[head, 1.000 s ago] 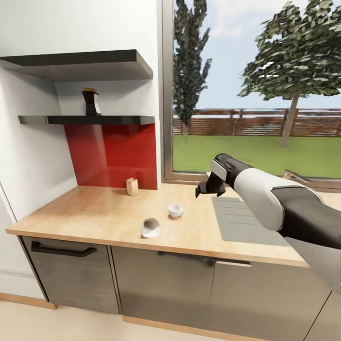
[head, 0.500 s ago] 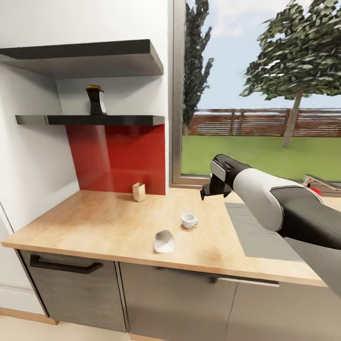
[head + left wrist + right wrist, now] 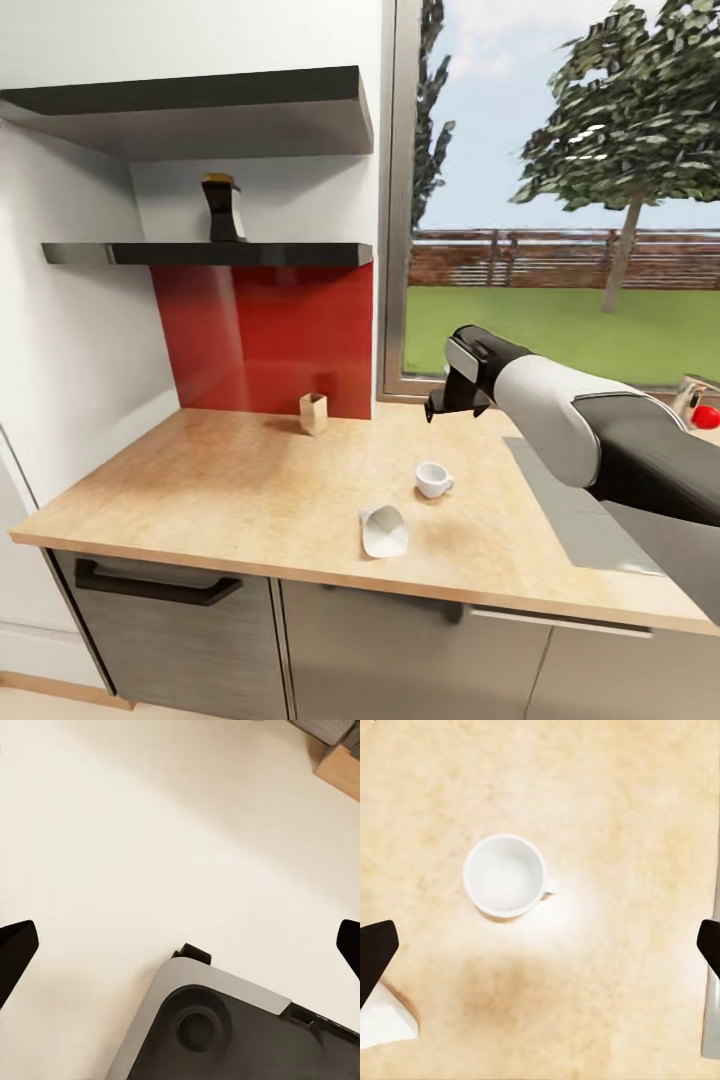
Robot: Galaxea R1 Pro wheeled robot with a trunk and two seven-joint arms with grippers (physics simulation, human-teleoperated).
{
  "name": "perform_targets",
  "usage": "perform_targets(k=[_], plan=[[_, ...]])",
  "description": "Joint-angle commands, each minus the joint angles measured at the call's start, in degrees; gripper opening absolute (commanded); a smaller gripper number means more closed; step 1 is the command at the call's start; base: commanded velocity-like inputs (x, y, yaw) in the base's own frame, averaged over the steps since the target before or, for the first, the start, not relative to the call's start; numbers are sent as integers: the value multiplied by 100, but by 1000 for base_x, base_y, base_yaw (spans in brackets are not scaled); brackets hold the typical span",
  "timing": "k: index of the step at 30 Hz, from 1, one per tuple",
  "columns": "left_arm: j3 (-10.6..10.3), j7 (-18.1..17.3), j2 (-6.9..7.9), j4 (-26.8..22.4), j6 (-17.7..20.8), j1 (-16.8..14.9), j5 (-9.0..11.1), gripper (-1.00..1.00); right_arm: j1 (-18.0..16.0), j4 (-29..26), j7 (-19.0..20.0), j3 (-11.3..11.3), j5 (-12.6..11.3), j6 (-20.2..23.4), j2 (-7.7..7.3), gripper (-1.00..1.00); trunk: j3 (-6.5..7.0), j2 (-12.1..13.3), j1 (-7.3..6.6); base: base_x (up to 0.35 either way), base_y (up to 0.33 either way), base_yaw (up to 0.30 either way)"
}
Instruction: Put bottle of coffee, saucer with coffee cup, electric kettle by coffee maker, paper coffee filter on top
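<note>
The dark bottle of coffee (image 3: 222, 210) with its gold cap stands on the thin black kitchen shelf (image 3: 200, 254). On the wood countertop (image 3: 220, 480) sit the white coffee cup (image 3: 433, 479) (image 3: 505, 875), upright, and the paper coffee filter (image 3: 384, 531) (image 3: 382, 1020), lying nearer the front edge. My right gripper (image 3: 442, 408) (image 3: 540, 949) hangs open above the counter, just over the cup, with nothing between its fingers. My left gripper (image 3: 180, 945) is open and empty over the pale floor. The coffee maker, saucer and electric kettle are out of view.
A thicker black shelf (image 3: 190, 105) hangs above the thin one. A small wooden box (image 3: 313, 413) stands by the red backsplash (image 3: 270, 340). A grey draining board (image 3: 580, 510) lies on the counter's right, a red item (image 3: 706, 415) beyond it. My base (image 3: 225, 1027) shows below the left gripper.
The whole picture has slid right, so the camera has moved. My right arm keeps its pose in the view and now hangs over the cup instead of to its right.
</note>
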Motion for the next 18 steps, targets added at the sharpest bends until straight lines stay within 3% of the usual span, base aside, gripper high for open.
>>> perform_targets(k=[1, 18], plan=[[-7, -20, 1, 4, -14, -4, 35, 100, -8, 16, -23, 17, -33, 3, 1, 100, -9, -7, 1, 9, 72, 0], [-7, -20, -8, 4, -53, -4, 33, 100, 76, 22, -34, 17, -41, 3, -26, 100, -9, -7, 1, 2, 12, 0]])
